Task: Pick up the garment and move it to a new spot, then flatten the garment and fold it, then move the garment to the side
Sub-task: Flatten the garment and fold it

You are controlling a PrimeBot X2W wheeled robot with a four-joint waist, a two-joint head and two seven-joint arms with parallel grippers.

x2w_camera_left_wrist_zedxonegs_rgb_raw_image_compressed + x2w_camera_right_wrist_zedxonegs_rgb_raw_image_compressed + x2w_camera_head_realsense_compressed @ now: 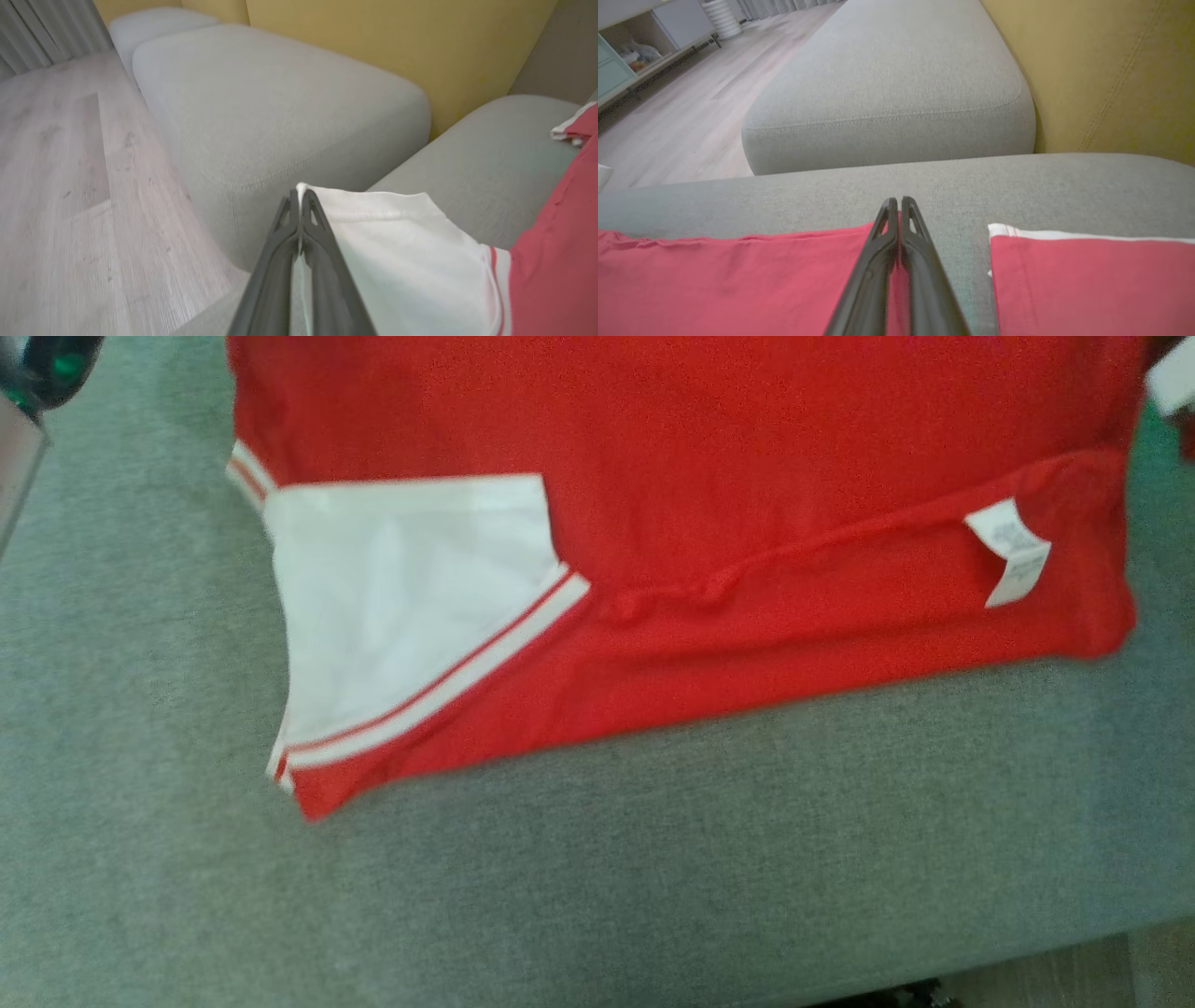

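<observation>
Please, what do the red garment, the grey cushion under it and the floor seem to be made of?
The red garment: soft matte knit, probably cotton jersey; it lies limp, with ridged creases. The grey cushion: matte woven upholstery cloth, by its fine speckled weave. The floor: pale planks with grain and joints, low sheen; real wood or laminate, I cannot tell.

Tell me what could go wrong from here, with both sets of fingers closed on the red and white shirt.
1. The left fingers pinch just the corner of the white sleeve of the red and white fabric shirt; it could slip out when lifted.
2. The right fingers grip only the shirt's red edge, equally thin.
3. The shirt lies toward the front edge of the grey upholstered cushion and could slide toward the wooden floor.
</observation>
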